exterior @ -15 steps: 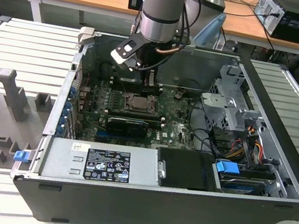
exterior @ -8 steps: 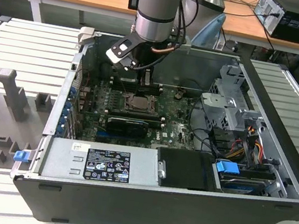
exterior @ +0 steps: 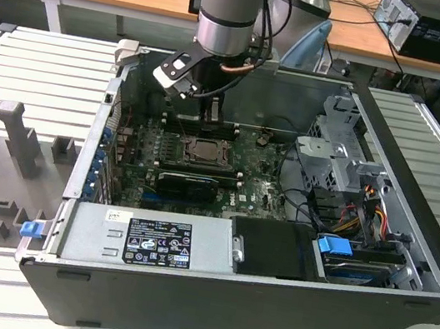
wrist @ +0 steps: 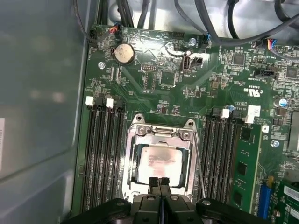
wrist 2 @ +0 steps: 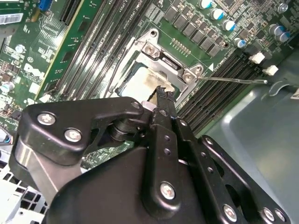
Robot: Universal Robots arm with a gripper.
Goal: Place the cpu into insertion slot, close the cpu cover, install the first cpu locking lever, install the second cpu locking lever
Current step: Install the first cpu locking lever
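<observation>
cpu (wrist: 161, 161): seated in slot (wrist: 129, 177), top shows through the cover window
cover (wrist: 161, 132): looks down flat over the cpu
gripper (wrist: 159, 183): fingers together, nothing between them, tips at the cover's edge
lever (wrist 2: 233, 80): thin wire, sticks out sideways, looks unlatched
handling: cpu light, stiff, probably fragile underneath, so hold by edges; cover thin, hinged, so push on frame, not chip
</observation>
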